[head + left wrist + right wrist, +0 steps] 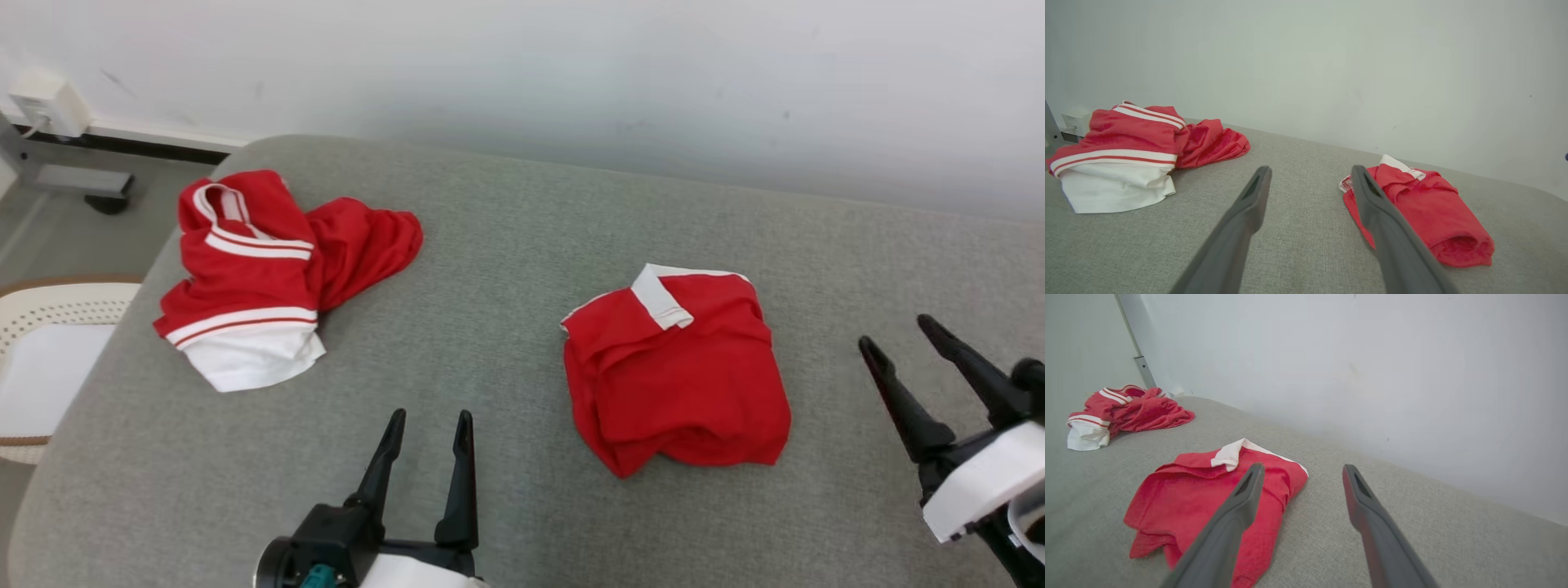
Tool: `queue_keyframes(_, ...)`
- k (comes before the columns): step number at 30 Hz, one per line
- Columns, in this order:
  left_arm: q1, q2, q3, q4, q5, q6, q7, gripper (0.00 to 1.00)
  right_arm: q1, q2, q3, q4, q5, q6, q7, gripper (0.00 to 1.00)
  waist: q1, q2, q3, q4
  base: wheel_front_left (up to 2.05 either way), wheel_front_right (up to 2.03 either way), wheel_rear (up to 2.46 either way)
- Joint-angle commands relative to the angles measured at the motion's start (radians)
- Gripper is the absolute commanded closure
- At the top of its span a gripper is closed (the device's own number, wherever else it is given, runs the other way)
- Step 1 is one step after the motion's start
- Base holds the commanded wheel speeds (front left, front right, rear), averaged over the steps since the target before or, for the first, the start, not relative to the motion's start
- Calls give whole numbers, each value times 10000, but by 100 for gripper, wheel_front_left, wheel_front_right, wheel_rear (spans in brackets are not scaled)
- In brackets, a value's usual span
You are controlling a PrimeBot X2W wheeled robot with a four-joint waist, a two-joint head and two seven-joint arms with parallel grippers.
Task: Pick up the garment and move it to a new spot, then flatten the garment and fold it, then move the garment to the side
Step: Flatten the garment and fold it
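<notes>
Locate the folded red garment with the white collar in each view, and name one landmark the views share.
Head view: folded red garment lies right of centre.
Left wrist view: folded red garment at the right, in the lower half.
Right wrist view: folded red garment left of centre, in the lower half.
Shared landmark: crumpled striped garment, toward the left in every view.

No legible text, label, brand, number or sign noted. Surfaces checked: folded red fabric garment with white collar (678, 371); crumpled red-and-white striped fabric garment (253, 278); small white wall-mounted box (45, 102), too small to read any marking.
</notes>
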Motion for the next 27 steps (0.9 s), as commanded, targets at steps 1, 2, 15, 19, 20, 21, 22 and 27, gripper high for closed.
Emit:
queue_keyframes(1, 127, 43, 48, -9, 87, 6, -3, 0, 294, 160, -195, 92, -213, -23, -218, 0, 0, 0, 81, -111, 0, 0, 0)
queue_keyframes(2, 125, 43, 63, -13, 108, 15, -3, 0, 424, 328, -481, 221, -283, -23, -402, 0, 0, 0, 101, -158, 0, 0, 0)
queue_keyframes(15, 447, 41, 745, 199, 527, -217, -3, 0, 2196, 2116, -2952, 1118, -1129, -23, -2514, 0, 0, 0, -180, -978, 0, 0, 0)
queue_keyframes(19, 596, 41, 950, 311, 664, -356, -3, 0, 2740, 2528, -3266, 1199, -1332, -23, -2656, 0, 0, 0, -383, -1198, 0, 0, 0)
queue_keyframes(20, 619, 43, 995, 332, 690, -393, -3, 0, 2828, 2603, -3320, 1219, -1400, -23, -2671, 0, 0, 0, -431, -1256, 0, 0, 0)
queue_keyframes(21, 663, 41, 1040, 346, 723, -418, -3, 0, 2916, 2693, -3358, 1229, -1456, -23, -2663, 0, 0, 0, -483, -1314, 0, 0, 0)
queue_keyframes(22, 721, 43, 1096, 372, 749, -446, -3, 0, 2990, 2786, -3362, 1237, -1501, -23, -2681, 0, 0, 0, -536, -1377, 0, 0, 0)
queue_keyframes(27, 874, 41, 1387, 439, 825, -523, -3, 0, 3128, 3066, -3526, 1238, -1667, -23, -2731, 0, 0, 0, -706, -1674, 0, 0, 0)
